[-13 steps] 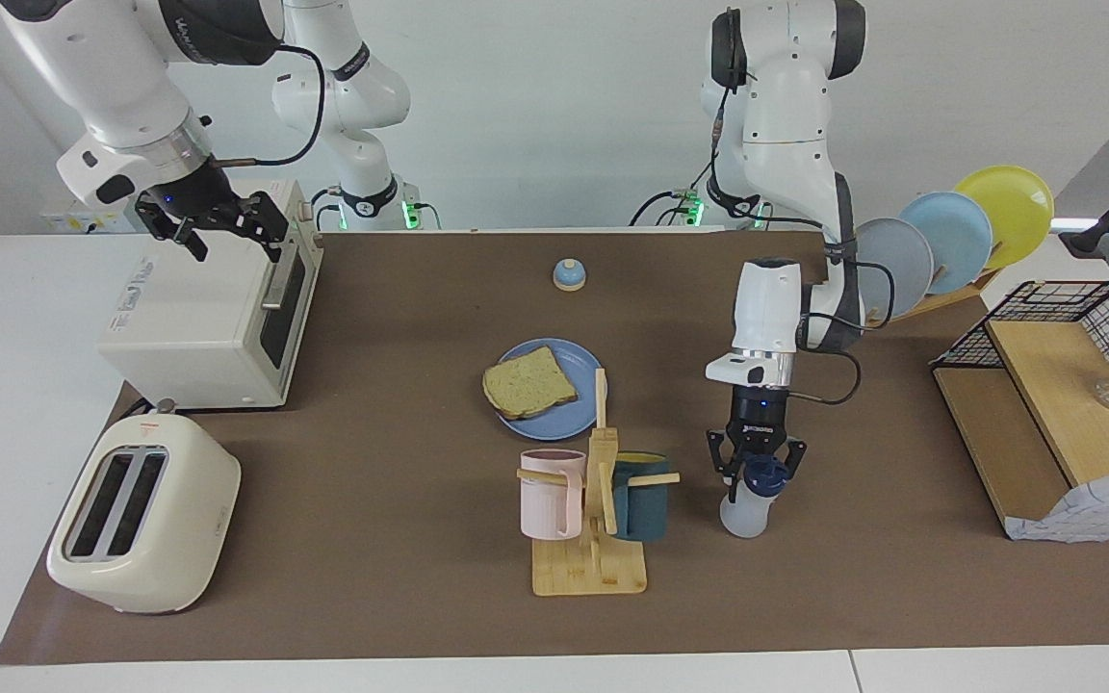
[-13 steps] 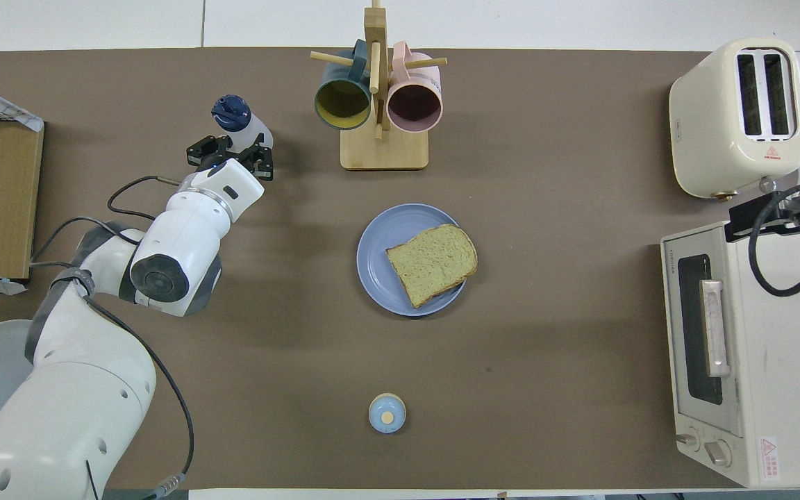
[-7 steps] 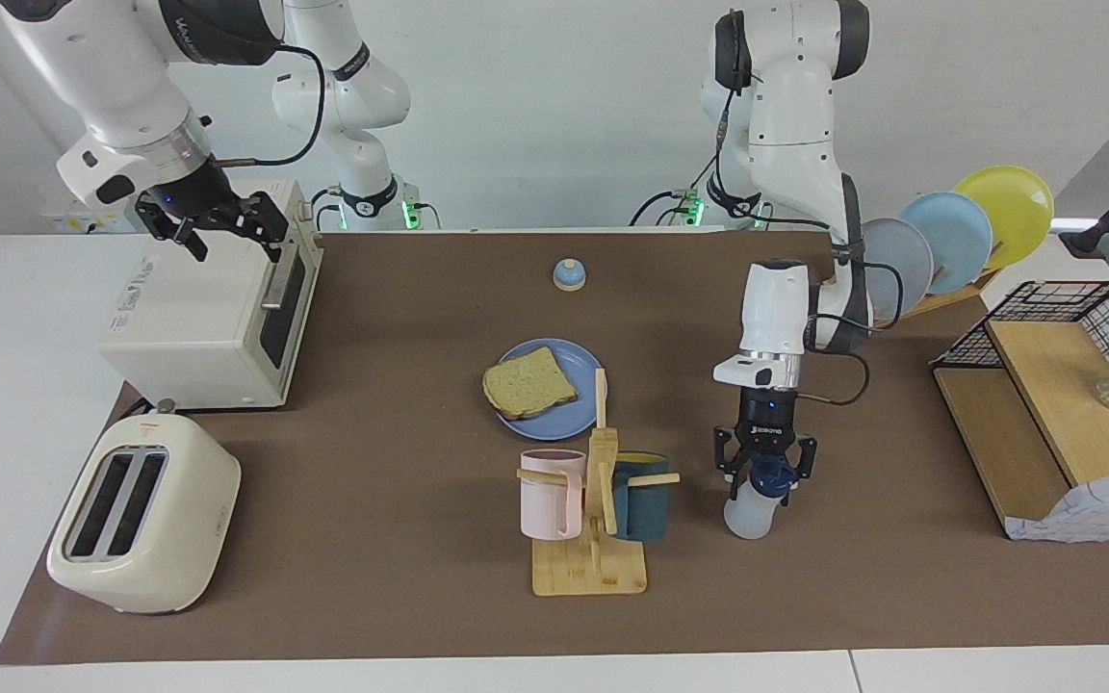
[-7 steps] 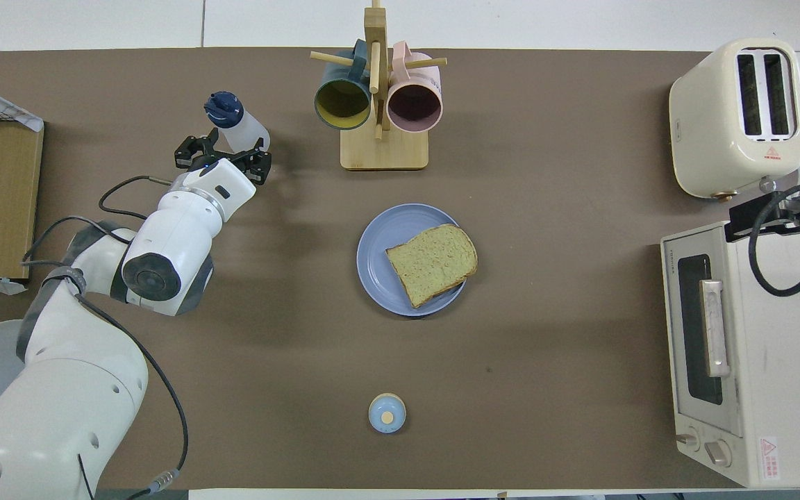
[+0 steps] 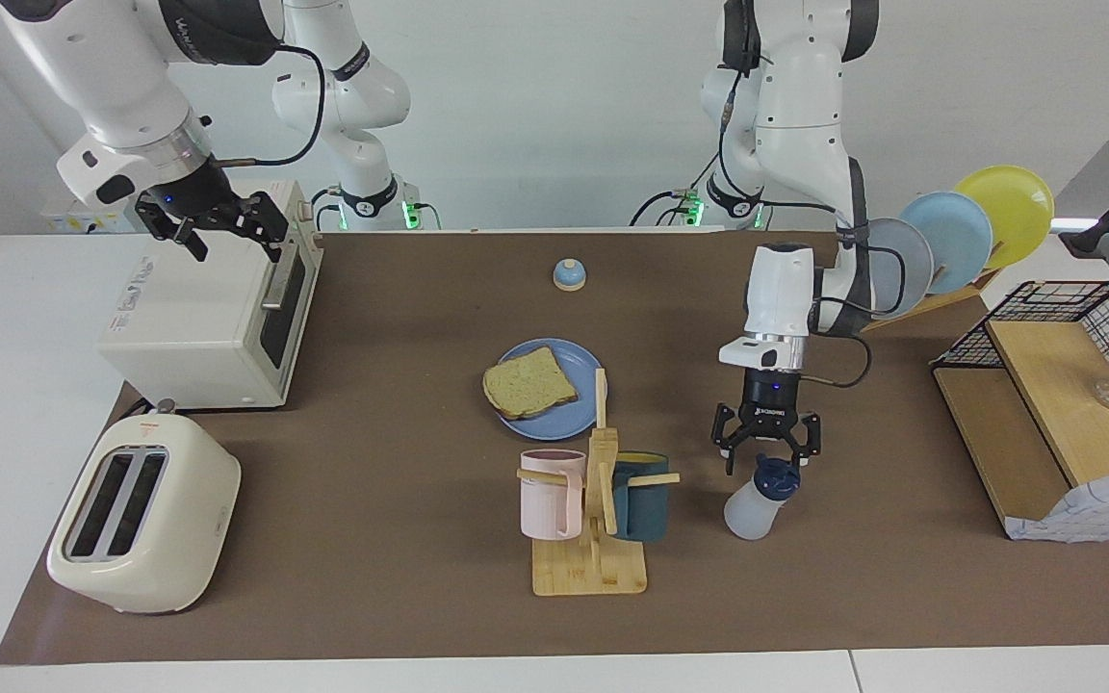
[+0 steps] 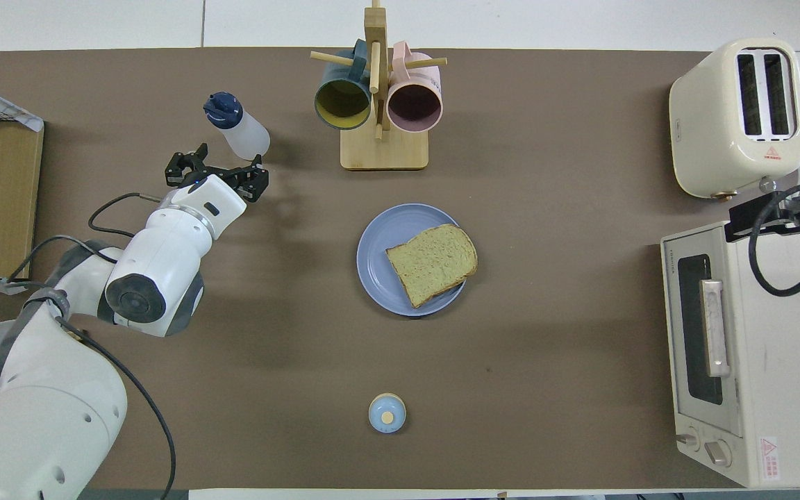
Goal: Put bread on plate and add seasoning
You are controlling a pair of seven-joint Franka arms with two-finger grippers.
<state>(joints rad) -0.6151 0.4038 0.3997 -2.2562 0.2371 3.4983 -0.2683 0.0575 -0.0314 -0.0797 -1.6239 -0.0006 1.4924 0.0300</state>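
Observation:
The bread [image 5: 529,381] [image 6: 432,262] lies on the blue plate [image 5: 569,416] [image 6: 372,243] in the middle of the mat. The seasoning [image 5: 755,502] [image 6: 237,129], a translucent white bottle with a navy cap, stands free on the mat beside the mug rack, toward the left arm's end. Just beside it hangs my left gripper [image 5: 767,452] [image 6: 216,175], open and not touching it. My right gripper [image 5: 225,231] [image 6: 782,208] waits open over the toaster oven, with nothing in it.
A wooden mug rack [image 5: 591,563] holds a pink mug [image 5: 549,493] and a teal mug [image 5: 641,496]. A toaster oven [image 5: 208,318], a cream toaster [image 5: 145,515], a small bell [image 5: 568,275], racked plates [image 5: 949,241] and a wooden shelf with a wire basket [image 5: 1045,423] ring the mat.
My left gripper has opened and let go of the seasoning bottle, then lifted and drawn back toward the robots. The bottle stays standing on the mat. The right arm has not moved.

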